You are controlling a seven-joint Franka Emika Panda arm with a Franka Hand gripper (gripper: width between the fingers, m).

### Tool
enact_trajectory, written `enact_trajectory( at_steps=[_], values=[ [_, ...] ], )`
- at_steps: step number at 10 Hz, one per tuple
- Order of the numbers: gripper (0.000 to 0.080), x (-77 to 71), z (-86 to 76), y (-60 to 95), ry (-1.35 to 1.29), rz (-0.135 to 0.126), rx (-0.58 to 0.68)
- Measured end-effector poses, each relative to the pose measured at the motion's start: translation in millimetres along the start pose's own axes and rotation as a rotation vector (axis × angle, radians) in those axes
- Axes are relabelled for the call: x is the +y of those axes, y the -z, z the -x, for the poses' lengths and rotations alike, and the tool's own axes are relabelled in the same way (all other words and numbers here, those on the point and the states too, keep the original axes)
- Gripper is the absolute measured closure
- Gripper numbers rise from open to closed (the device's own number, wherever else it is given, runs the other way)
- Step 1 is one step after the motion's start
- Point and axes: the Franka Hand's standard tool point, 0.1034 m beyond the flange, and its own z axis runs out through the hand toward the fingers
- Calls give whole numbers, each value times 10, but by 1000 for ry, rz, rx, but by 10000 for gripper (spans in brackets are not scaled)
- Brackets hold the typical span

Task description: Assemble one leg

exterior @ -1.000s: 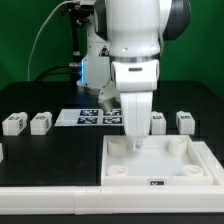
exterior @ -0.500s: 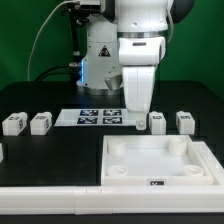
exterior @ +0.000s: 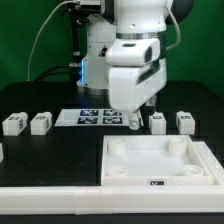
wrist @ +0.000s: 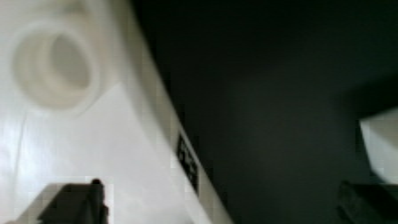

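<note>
Four legs, small white blocks with tags, stand in a row on the black table: two at the exterior view's left (exterior: 13,124) (exterior: 40,122) and two at its right (exterior: 157,121) (exterior: 185,121). My gripper (exterior: 135,119) hangs upright above the table just behind the large white tray-like part (exterior: 160,162), close to the nearer right leg. In the wrist view the gripper (wrist: 217,205) is open and empty, its fingers (wrist: 71,202) wide apart over the tray's edge (wrist: 107,130) and the black table. A white corner (wrist: 384,130) at that view's edge may be a leg.
The marker board (exterior: 92,117) lies on the table behind the tray, partly hidden by the arm. A long white bar (exterior: 50,196) runs along the front. The tray has a round corner socket (wrist: 54,65) and a small tag on its side (wrist: 187,165).
The gripper has lifted out of the tray's back left corner, moved back over the tray's rear edge and turned. The legs and the tray have not moved.
</note>
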Motion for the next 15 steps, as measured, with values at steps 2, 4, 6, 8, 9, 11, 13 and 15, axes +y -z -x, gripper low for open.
enact_trajectory(
  at_steps=[2,4,6,8,9,11,13,15],
  values=[
    [151,-123,-37,-8,-279,-9,3],
    [151,-276,-133,-30,-531,-23,6],
    [151,-498,-308,-43,-834,-37,2],
    [151,-741,-552,-23,-1053,-49,5],
    [151,-822,-621,-20,-1087,-53,6],
    [151,-801,-572,-32,-1079,-60,-29],
    [151,-806,-561,-43,-1051,-63,-42],
    [151,-818,-465,-91,-1010,-136,-244]
  ],
)
